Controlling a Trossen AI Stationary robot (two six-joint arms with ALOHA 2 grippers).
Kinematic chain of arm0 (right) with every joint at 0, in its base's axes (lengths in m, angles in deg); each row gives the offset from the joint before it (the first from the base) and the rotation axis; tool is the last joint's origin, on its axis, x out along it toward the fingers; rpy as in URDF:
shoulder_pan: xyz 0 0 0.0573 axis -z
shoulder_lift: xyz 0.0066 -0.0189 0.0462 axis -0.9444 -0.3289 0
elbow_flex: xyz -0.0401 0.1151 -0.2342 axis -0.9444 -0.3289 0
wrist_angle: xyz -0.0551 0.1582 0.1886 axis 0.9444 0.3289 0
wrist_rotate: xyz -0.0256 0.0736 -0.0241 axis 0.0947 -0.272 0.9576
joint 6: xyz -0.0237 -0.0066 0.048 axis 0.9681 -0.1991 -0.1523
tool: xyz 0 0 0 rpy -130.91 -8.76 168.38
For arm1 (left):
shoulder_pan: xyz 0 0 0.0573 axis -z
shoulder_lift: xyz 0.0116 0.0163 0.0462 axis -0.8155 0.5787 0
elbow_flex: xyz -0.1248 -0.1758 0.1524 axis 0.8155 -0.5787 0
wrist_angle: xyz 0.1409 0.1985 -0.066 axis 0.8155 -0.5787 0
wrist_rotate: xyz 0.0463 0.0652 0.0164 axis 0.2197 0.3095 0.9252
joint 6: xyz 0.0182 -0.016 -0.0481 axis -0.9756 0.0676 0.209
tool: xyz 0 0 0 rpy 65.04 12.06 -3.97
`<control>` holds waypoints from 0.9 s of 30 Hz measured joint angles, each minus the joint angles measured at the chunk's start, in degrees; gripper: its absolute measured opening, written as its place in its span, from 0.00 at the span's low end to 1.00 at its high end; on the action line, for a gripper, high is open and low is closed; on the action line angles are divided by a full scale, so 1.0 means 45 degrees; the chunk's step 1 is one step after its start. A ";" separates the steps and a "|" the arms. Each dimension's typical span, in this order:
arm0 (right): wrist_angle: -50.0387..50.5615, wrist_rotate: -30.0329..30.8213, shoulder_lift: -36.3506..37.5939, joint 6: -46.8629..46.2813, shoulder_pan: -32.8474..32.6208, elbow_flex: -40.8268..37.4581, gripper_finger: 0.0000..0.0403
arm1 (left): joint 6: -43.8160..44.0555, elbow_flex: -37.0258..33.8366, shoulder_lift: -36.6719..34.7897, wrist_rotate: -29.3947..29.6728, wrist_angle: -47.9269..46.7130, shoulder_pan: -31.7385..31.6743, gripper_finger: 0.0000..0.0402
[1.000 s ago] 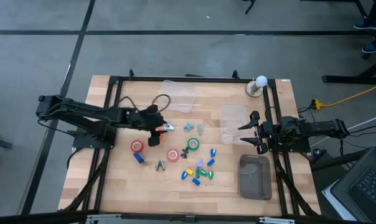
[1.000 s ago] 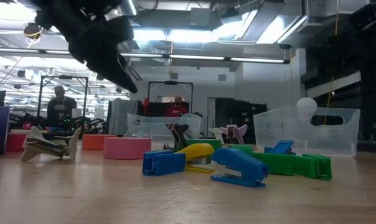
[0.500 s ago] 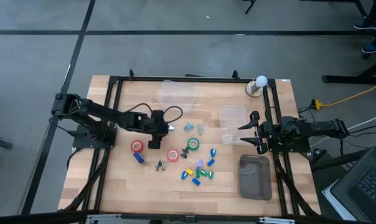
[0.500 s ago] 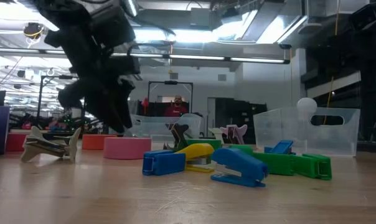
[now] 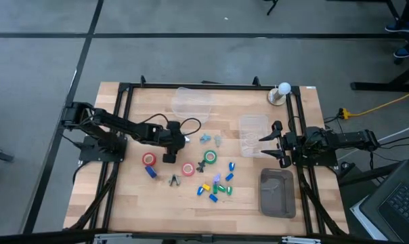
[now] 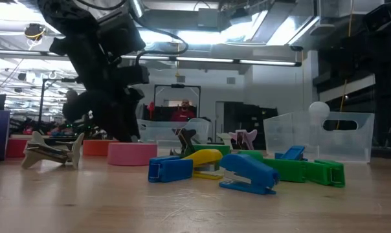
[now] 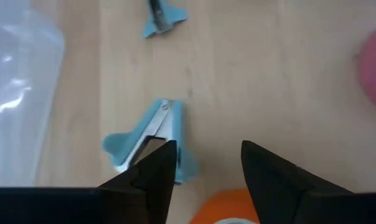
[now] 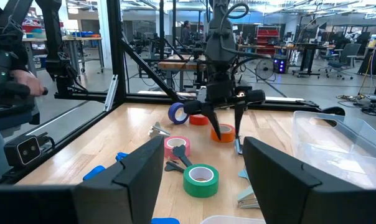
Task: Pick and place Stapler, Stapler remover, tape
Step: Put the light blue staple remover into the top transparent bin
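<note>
Under the left hand [image 7: 202, 165], partly open and empty, saw the orange ring-shaped tape roll [image 7: 228, 210] between its fingers, not yet gripped. Just beyond, noted a pale-blue staple remover [image 7: 152, 142] on the wooden worktop [image 7: 269, 74]. Farther off, found the right hand [image 5: 265, 145] open and idle. Judged nothing placed yet.

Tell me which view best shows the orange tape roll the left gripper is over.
The right wrist view: the orange tape roll sits whole on the table between the fingers of the open left gripper. The left wrist view catches only its edge below that gripper. In the high view the gripper covers it, and the low view shows only part of it.
</note>
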 joint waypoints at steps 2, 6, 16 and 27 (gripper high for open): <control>0.0000 0.0000 0.0000 0.0000 -0.0003 -0.0001 0.56 | -0.0001 -0.0036 0.0000 -0.0197 0.0010 0.0000 0.37; 0.0000 -0.0003 0.0000 0.0001 -0.0002 -0.0001 0.56 | 0.0005 -0.0264 -0.0010 -0.0071 0.0079 -0.0005 0.28; 0.0000 0.0000 0.0000 0.0000 0.0002 -0.0002 0.56 | 0.0014 -0.0345 -0.0019 0.0193 0.0194 -0.0010 0.07; 0.0000 0.0000 0.0000 0.0000 -0.0003 -0.0001 0.56 | 0.0771 0.0386 0.0034 -0.0170 0.0115 0.0000 0.01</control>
